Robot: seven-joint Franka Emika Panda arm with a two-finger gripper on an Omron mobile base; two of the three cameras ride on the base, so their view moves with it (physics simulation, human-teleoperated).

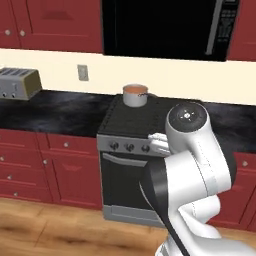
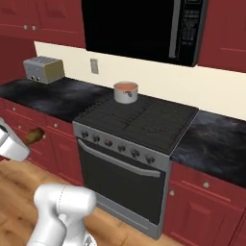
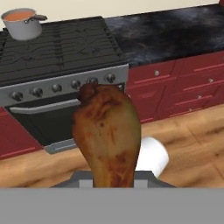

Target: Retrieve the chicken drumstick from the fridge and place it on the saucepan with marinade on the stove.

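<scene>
Your fingers pinch the chicken drumstick (image 3: 107,133); carrying step: next, lift it over the saucepan (image 3: 22,22) on the stove (image 3: 57,48).

Mottled brown chicken drumstick (image 3: 107,138); silver saucepan (image 2: 126,92) with orange-red marinade (image 2: 126,86) at 11 o'clock on the black, dark-grated stove (image 2: 137,120). Counter (image 2: 48,96) was black, marbled grey; cabinets (image 2: 202,206) dark red; toaster (image 2: 43,69) silver; floor (image 1: 50,230) light wood-grain.
</scene>
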